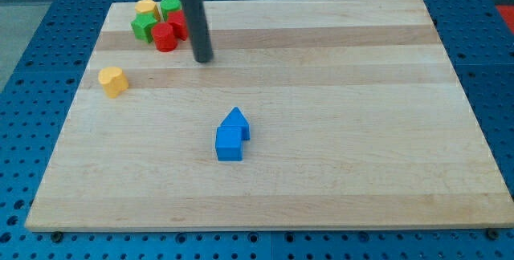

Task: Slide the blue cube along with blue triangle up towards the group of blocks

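Note:
A blue cube (pixel 229 144) lies near the board's middle, a little below centre. A blue triangle (pixel 238 121) touches its upper right side. A group of blocks sits at the view's top left: a yellow block (pixel 146 8), a green round block (pixel 170 6), a green block (pixel 144 26) and two red blocks (pixel 165 37), (pixel 178 24). My tip (pixel 203 59) stands on the board just right of the red blocks, well above and left of the blue pair, touching neither.
A lone yellow block (pixel 113 81) sits at the view's left, below the group. The wooden board (pixel 385 132) lies on a blue perforated table (pixel 24 67).

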